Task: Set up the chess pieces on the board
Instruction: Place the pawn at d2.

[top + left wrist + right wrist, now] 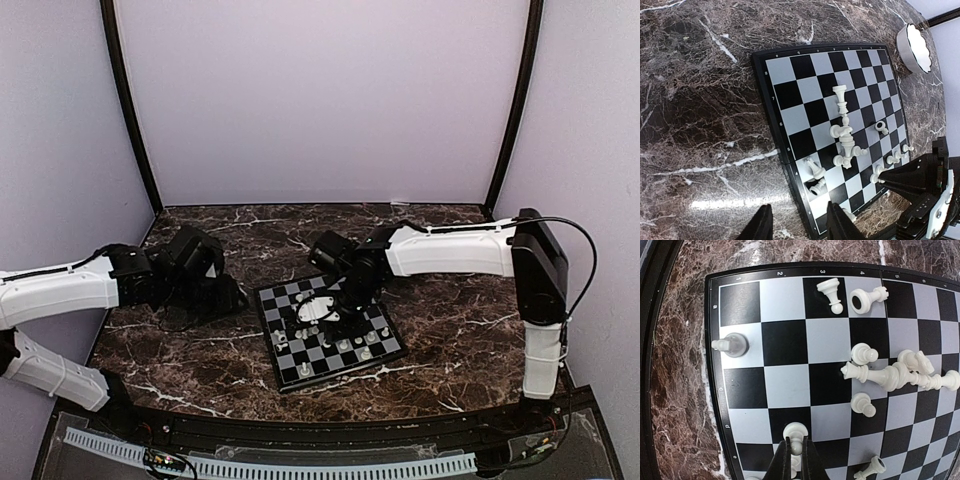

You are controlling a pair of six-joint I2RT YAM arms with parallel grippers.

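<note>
Right claw (796, 446) pinches a pawn (795, 430) on the board (785, 385); left claw (800, 209) spread

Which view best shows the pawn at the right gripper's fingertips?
Right wrist: the pawn sits close up, between the fingertips of the right gripper. Left wrist shows it small, at that gripper's dark tip; in the top view the arm hides it.

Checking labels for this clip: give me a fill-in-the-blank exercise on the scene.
The right gripper is shut on a pawn over the ___.
The left gripper, beside the board, is ___.
Off the board stands a ___ scalloped bowl.
Missing words: board; open; white.
</note>
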